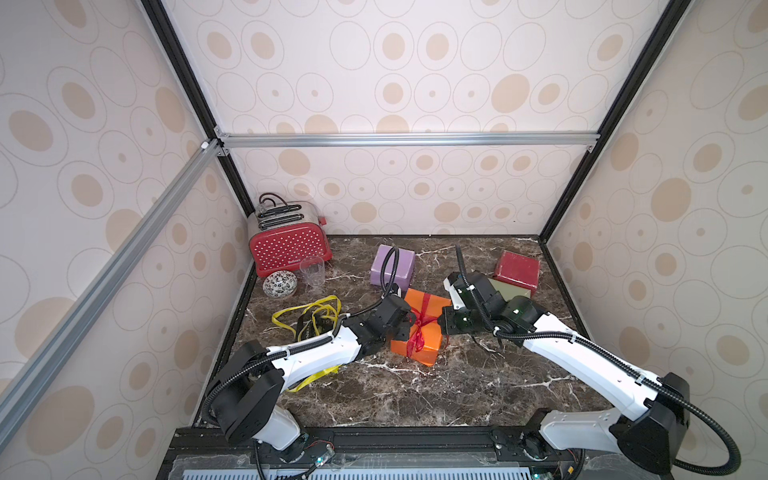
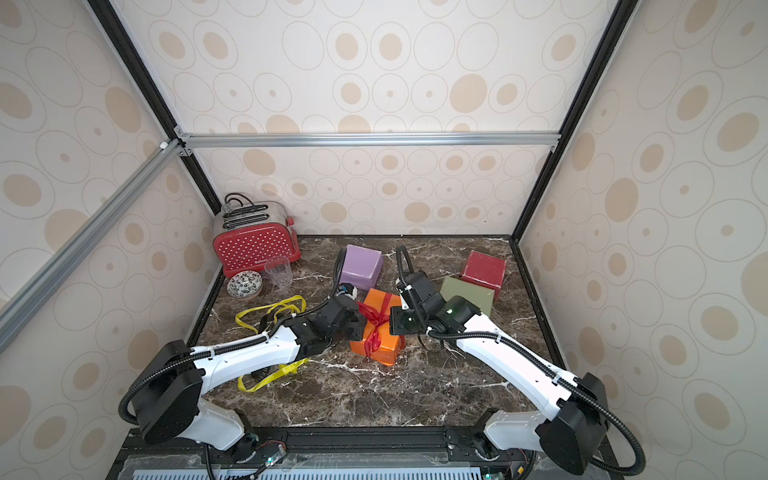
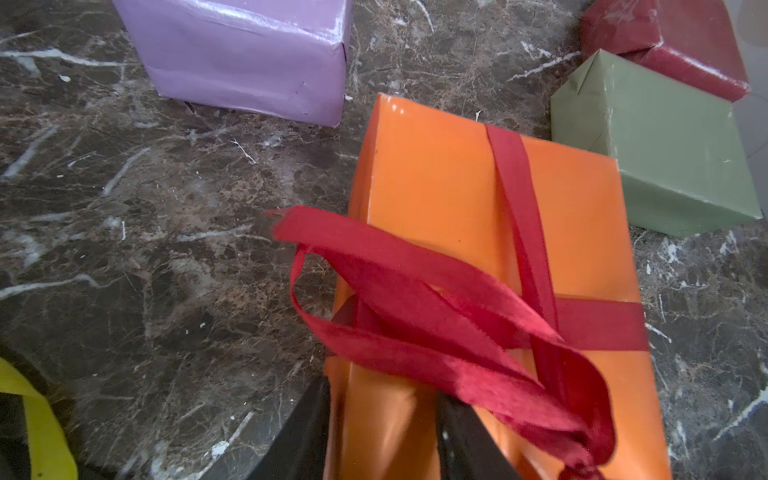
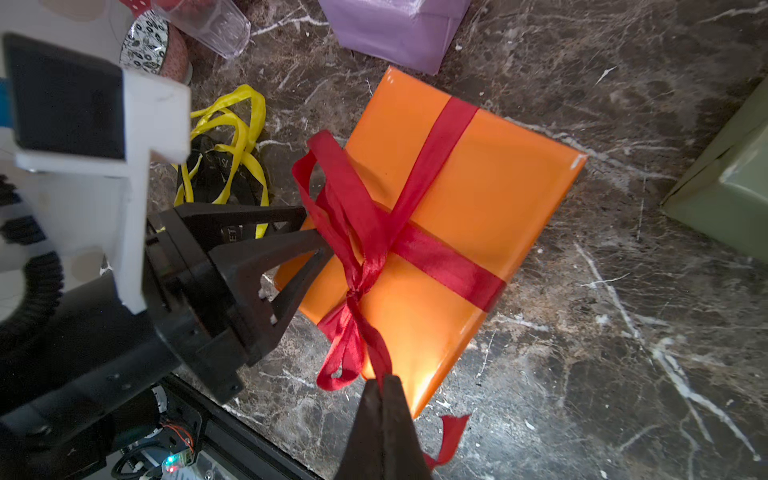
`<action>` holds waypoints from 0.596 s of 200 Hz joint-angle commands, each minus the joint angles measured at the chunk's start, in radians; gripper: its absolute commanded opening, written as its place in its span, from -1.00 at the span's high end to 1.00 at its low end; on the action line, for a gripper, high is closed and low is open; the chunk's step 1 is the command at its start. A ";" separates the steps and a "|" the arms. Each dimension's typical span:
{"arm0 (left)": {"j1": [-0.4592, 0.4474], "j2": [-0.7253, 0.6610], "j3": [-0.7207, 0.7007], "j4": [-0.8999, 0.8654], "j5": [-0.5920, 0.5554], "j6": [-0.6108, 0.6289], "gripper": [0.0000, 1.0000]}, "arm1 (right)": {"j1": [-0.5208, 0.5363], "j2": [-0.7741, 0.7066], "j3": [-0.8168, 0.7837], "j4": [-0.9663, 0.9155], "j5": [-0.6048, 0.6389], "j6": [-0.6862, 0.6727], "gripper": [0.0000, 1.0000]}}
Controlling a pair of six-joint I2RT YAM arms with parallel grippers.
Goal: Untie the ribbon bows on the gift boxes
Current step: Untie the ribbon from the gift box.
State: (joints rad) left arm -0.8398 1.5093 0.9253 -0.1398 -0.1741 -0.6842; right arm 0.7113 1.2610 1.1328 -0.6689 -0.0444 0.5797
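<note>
Closest to me, my right gripper (image 4: 380, 384) is pressed together on one tail of the red ribbon (image 4: 442, 259), just off the near corner of the orange box (image 4: 490, 183). The tail's free end curls out beside the jaws. A little farther in, the bow (image 4: 357, 286) sits on the box top with both loops intact, so I judge it not yet undone.

My left gripper (image 4: 318, 230) reaches in from the side, its jaws part-spread across the box's edge. One loop drapes over the fingertips. I cannot tell whether they press on the box or only flank it.

That is my worry. If the box is not braced, a pull on the tail could drag or tip it instead of opening the knot. Satin may slide out of the pinch. The draped loop could also snag on the left fingers as the bow collapses.

Farther left, the yellow ribbons (image 3: 45, 432) and the black ribbon (image 4: 208, 166) lie loose on the table (image 1: 415, 395). Beyond them, the lilac box (image 3: 249, 54), the olive green box (image 3: 665, 158) and the dark red box (image 1: 517, 268) stand bare. A sliding orange box could bump the olive one.
</note>
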 commanded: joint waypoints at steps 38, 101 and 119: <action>0.004 0.077 -0.006 -0.146 -0.059 0.034 0.18 | -0.011 -0.075 0.039 -0.051 0.097 0.005 1.00; 0.004 0.092 0.001 -0.153 -0.073 0.039 0.20 | -0.030 -0.202 0.063 -0.064 0.186 0.004 1.00; 0.004 0.092 0.001 -0.153 -0.070 0.040 0.21 | -0.029 -0.232 0.077 -0.079 0.218 0.003 1.00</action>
State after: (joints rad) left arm -0.8429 1.5433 0.9543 -0.1352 -0.2058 -0.6704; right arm 0.6872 1.0668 1.1751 -0.7197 0.1066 0.5793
